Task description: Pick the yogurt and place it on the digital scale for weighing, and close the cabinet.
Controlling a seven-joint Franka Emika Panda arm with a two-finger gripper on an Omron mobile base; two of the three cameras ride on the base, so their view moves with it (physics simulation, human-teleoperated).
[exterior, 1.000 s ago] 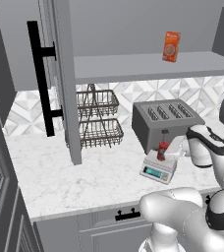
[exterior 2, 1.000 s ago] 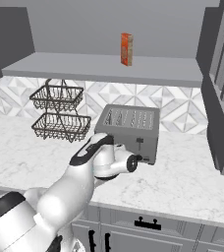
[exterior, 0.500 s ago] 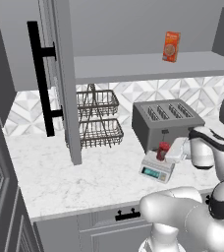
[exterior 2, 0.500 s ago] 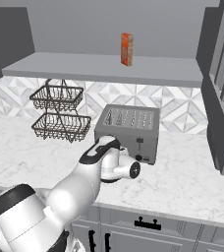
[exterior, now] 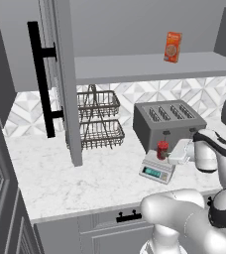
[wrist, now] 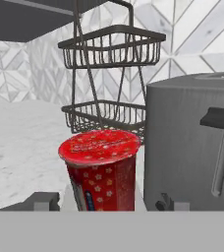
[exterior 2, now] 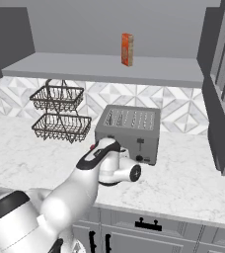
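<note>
Red yogurt (exterior: 162, 149) is seen standing on the scale (exterior: 158, 167), the gripper is open, and next the cabinet (exterior: 60, 74) must be closed.

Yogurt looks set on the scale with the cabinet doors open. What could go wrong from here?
1. The gripper sits right beside the yogurt; pulling back carelessly could tip the cup off the scale.
2. The scale stands close in front of the toaster, so the arm has little room to retreat without a bump.
3. The cabinet door hangs open low over the wire basket rack; swinging toward its handle, the arm could clip the rack.
</note>
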